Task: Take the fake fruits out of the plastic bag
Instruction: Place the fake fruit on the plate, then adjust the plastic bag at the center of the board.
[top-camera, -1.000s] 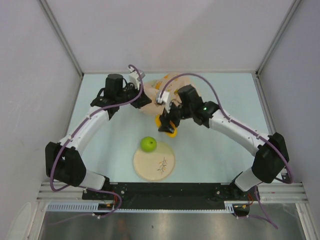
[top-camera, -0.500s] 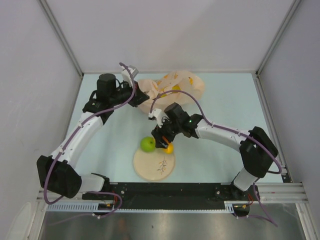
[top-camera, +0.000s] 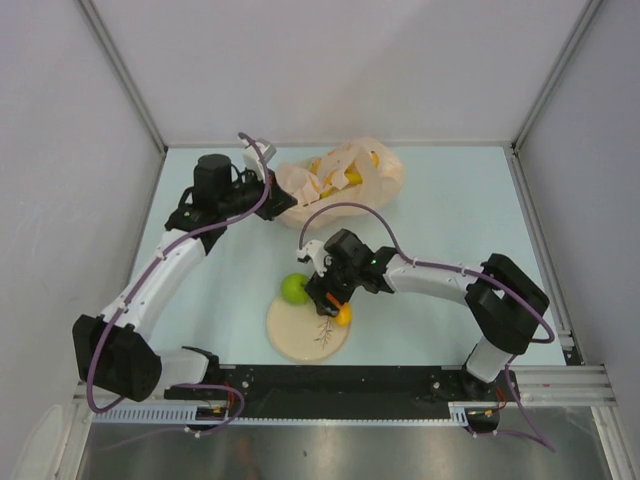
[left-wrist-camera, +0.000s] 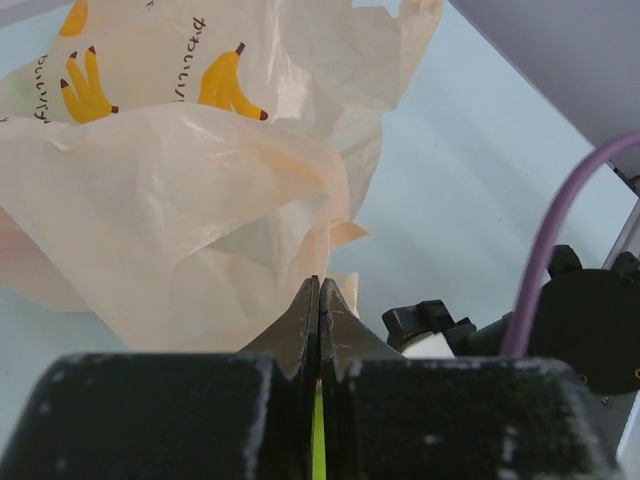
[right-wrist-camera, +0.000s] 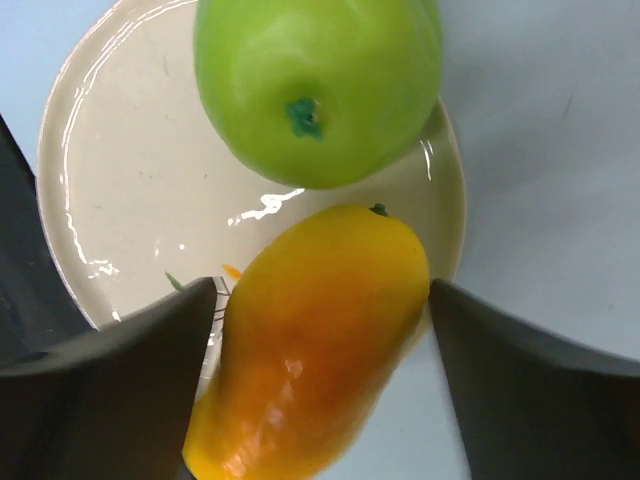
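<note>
Bright, even overhead light; soft shadows on the tabletop (top-camera: 450, 200). Glare streaks the plate (right-wrist-camera: 130, 150); the mango (right-wrist-camera: 320, 340), near the lens, seems slightly blurred.

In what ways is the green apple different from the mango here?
The green apple is round and green; the mango is long and orange-yellow. The green apple rests free at the edge of the plate; the mango lies between the open fingers of the right claw. Both are glossy.
</note>
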